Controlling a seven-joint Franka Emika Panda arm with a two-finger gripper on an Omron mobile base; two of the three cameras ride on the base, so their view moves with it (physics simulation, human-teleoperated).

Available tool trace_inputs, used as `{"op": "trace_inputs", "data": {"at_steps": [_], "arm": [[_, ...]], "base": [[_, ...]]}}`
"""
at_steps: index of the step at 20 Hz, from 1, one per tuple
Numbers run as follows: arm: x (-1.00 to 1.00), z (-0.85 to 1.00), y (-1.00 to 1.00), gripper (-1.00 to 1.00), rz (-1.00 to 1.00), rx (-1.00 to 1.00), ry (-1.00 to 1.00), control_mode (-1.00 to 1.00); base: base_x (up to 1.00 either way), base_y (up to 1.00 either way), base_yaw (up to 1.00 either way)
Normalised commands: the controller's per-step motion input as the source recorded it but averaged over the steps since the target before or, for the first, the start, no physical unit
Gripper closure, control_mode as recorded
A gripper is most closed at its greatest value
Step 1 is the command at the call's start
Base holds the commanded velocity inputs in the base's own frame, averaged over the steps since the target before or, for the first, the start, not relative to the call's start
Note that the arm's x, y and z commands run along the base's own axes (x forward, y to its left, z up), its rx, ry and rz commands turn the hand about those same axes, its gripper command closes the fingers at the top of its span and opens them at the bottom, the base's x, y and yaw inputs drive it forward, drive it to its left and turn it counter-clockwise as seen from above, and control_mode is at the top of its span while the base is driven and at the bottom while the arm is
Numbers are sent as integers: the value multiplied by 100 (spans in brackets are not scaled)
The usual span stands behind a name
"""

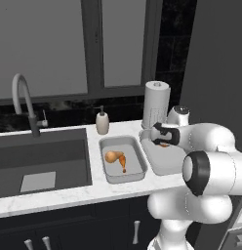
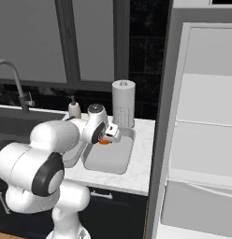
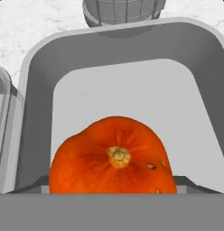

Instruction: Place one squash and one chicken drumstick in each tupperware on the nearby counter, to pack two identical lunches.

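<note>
An orange squash [image 3: 113, 158] sits right in front of the hand camera, stem end facing up at the lens, round and ribbed. It hangs over the pale floor of the right-hand tupperware [image 3: 37, 90], and from the base cameras a sliver of the same orange shows under the gripper [image 1: 162, 141] above that tray [image 2: 119, 164]. The finger tips are lost behind the fruit and the grey band, so I cannot see them pressing on it; the jaws stand wide, about the width of the squash, and it looks carried between them rather than lying on the tray floor, though I cannot tell that for sure.

The other tupperware [image 1: 110, 177] lies just to the left, the two rims side by side. It holds a tan squash [image 1: 111, 156] and an orange-brown chicken drumstick [image 1: 123, 162], touching each other near the tray's middle.

Both trays rest on the white marble counter [image 1: 69, 195]. Behind them stand a paper towel roll [image 1: 156, 103] and a soap dispenser [image 1: 102, 122]. To the left is the dark sink [image 1: 42, 163] with its curved faucet [image 1: 21, 97]. On the right side a tall grey fridge door [image 2: 202, 140] stands beside the counter's end.
</note>
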Motion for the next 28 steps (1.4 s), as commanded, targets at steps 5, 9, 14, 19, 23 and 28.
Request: {"op": "trace_inputs", "data": {"at_steps": [5,9,14,19,23,28], "arm": [[35,-45,-1,100,0,0,5,-100],[28,-45,0,-100,0,0,6,-100],[15,-36,-1,-100,0,0,4,-100],[-1,1,0,-100,0,0,0,-100],[-21,27,2,-100,0,0,-6,-100],[-45,49,16,-100,0,-2,-9,-100]], "base": [[0,0,0],[0,0,0],[0,0,0],[0,0,0],[0,0,0],[0,0,0]]}}
